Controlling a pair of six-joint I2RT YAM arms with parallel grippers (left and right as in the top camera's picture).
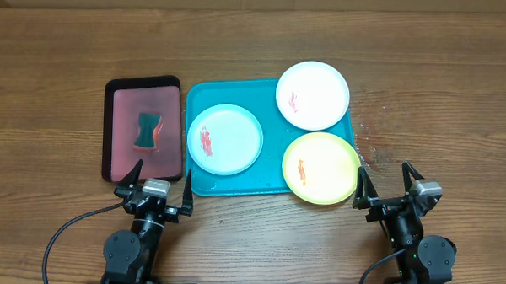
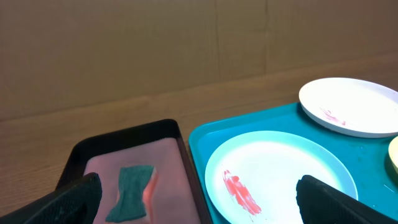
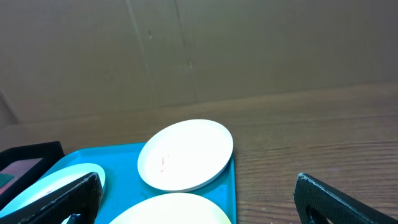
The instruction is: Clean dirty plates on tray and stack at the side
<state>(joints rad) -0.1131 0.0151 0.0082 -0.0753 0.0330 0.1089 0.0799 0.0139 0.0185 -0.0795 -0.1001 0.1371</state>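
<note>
I see my left gripper and right gripper wide open and empty, and the dark green sponge lies straight ahead of the left one, long axis pointing away, beside the large turquoise rectangular plastic tray bearing three smeared round plates.

Turquoise tray mid-frame holds a red-smeared light-blue plate. The white plate overhangs its upper rim, the yellow plate its lower-right corner.

1. The overhead view is bright and even, lit from above; shadows on the table are faint and short.
2. The white plate is almost washed out.
3. Both wrist views are dimmer and warmer.
4. There, the dark fingers at the bottom corners look soft, out of focus.
</note>
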